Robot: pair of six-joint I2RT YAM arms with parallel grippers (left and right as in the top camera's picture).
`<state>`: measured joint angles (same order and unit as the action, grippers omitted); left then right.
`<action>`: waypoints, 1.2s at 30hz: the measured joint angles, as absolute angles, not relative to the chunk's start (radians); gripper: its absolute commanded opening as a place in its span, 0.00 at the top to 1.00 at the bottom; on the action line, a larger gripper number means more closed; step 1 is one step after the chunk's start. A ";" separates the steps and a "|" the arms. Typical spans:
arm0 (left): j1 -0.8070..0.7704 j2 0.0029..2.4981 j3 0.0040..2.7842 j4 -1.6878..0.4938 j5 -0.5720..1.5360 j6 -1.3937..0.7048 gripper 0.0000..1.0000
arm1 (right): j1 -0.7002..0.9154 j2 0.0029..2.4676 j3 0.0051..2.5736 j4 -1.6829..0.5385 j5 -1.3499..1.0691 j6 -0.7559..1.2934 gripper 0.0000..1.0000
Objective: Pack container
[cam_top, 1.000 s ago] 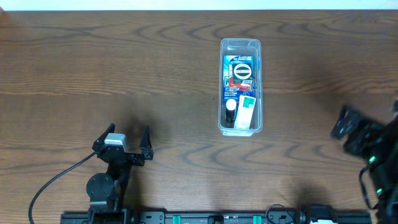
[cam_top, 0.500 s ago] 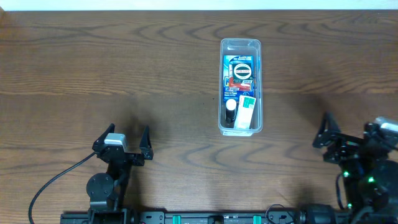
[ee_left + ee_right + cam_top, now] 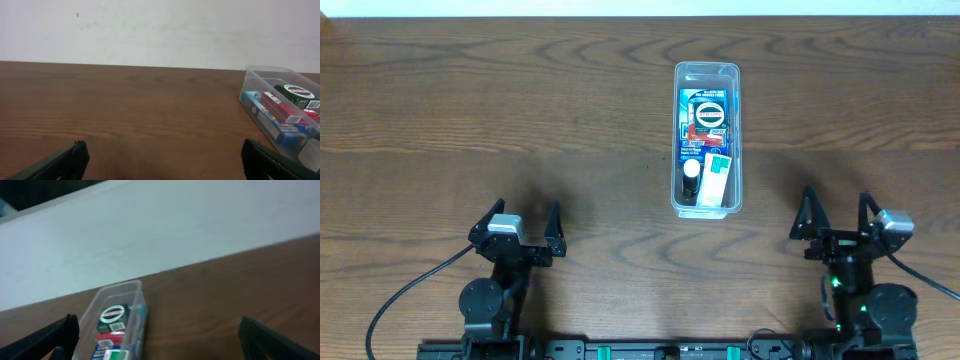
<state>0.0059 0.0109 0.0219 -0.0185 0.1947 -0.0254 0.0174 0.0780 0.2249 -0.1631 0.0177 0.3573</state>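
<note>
The right hand (image 3: 836, 195) is now sitting near and to the right of the container (image 3: 707, 76), having swung in from the right edge of the worktop (image 3: 440, 110), where it was held higher a second ago. The left hand (image 3: 528, 208) is staying put, well off to the container's near left, its fingers standing wide apart around nothing. The container is lying lengthwise, holding a blue-and-red pack (image 3: 705, 115) in its far half, with a small black-and-white bottle (image 3: 691, 175) and a white-and-green box (image 3: 717, 178) sitting side by side at its near end. The right hand's fingers are likewise standing wide apart, gripping nothing.
</note>
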 measured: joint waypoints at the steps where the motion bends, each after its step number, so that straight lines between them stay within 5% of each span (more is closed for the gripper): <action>1: 0.006 0.011 0.022 -0.019 0.195 -0.025 0.02 | 0.017 0.062 0.210 -0.163 0.023 0.367 0.01; 36: 0.006 0.011 0.022 -0.019 0.195 -0.025 0.02 | 0.017 0.012 0.009 -0.068 -0.045 0.032 0.01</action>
<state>0.0059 0.0109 0.0219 -0.0185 0.1947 -0.0254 0.0174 0.0120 0.0086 -0.0677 -0.0452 0.0319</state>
